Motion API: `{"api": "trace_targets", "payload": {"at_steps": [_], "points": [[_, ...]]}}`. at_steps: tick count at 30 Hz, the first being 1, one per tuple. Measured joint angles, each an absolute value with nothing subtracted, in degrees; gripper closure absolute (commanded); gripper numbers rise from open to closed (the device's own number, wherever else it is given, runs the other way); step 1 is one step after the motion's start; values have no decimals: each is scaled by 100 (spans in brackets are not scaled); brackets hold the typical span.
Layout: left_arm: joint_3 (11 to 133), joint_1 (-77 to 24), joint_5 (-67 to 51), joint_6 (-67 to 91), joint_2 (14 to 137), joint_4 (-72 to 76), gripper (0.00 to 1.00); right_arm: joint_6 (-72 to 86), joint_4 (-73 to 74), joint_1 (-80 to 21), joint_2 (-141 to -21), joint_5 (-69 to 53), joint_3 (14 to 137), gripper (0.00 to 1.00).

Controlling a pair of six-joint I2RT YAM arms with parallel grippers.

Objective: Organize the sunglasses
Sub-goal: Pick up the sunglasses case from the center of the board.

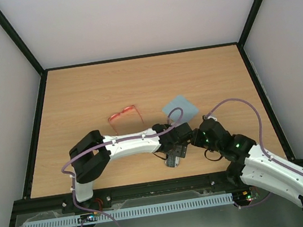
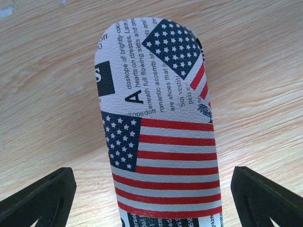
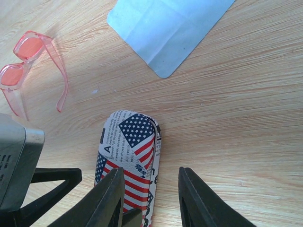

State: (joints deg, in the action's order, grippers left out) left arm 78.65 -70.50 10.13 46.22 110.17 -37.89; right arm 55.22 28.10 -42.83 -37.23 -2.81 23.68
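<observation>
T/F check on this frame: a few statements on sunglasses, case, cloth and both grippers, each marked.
1. The sunglasses lie on the table, outside the case. True.
2. The left gripper is shut on the case. False: its fingers stand wide apart on either side, with no contact.
3. The cloth covers the sunglasses. False: it lies apart from them, bare wood between.
4. The case has a flag print. True.
5. The right gripper holds the sunglasses. False: it is open, by the case.
</observation>
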Motion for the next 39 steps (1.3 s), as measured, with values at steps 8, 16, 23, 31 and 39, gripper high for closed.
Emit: {"api": "trace_targets", "payload": {"at_steps": [8,16,23,31,39], "points": [[7891,-7050,1087,4654,11107,-3868,11,5483,2912,-4274,-3621,-268,2373,67],[8016,-7076,1114,4668,11231,-3927,8,5457,2974,-4272,-3533,-268,2373,67],[8073,-7087,1175,4681,11303,-3997,11,5446,3039,-4272,-3409,-268,2373,67],[8073,-7109,1208,4705,11310,-4025,20,5439,3096,-4272,-3293,-270,2373,67],[8073,-7109,1214,4720,11389,-4027,22,5439,3107,-4272,-3210,-272,2373,67]]}}
